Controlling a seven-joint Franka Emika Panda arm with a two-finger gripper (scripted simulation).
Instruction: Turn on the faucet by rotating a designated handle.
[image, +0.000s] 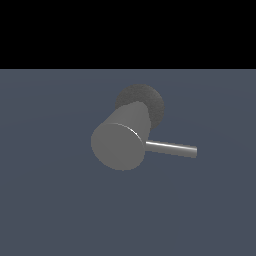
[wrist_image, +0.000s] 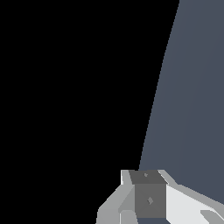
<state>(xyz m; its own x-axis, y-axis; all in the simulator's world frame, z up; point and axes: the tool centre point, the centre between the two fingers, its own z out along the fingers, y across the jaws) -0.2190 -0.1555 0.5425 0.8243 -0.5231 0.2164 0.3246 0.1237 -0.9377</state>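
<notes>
Faucet (image: 120, 142) at middle of exterior view, flat round end toward camera, dark base (image: 150, 100) behind. Handle (image: 172, 148) sticking out toward exterior view's right. Gripper (wrist_image: 148, 197) only in wrist view; jaws' opening impossible to tell, nothing visibly held.

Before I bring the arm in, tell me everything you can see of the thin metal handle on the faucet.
The thin, straight, shiny grey metal rod handle sticks out of the side of the thick matte grey cylinder faucet, near its flat round end. In the exterior view it points to the right, sloping slightly downward, with a bright highlight along its length and a blunt free end. It joins the cylinder at one end only; nothing else touches it. The end effector is not visible near it.
</notes>
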